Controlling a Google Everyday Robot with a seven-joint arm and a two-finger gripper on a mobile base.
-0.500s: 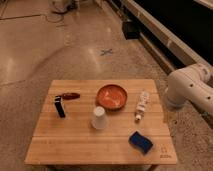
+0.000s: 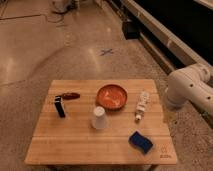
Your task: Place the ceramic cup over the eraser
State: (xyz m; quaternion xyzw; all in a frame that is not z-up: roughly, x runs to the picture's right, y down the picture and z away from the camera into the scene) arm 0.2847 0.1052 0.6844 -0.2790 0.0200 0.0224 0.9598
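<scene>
The ceramic cup [image 2: 98,118] is small and white and stands at the middle of the wooden table [image 2: 75,147], narrow end up. The eraser [image 2: 60,107], a slim black bar, lies at the left of the table, well apart from the cup. Only the white arm links [image 2: 189,88] show, at the right beyond the table's edge. My gripper itself is out of view, hidden below or behind the arm, and is away from both the cup and the eraser.
An orange-red bowl [image 2: 112,96] sits just behind the cup. A reddish-brown oblong object [image 2: 70,95] lies behind the eraser. A white bottle-like object [image 2: 142,106] lies at the right. A blue wavy sponge [image 2: 141,141] lies at the front right. Speckled floor surrounds the table.
</scene>
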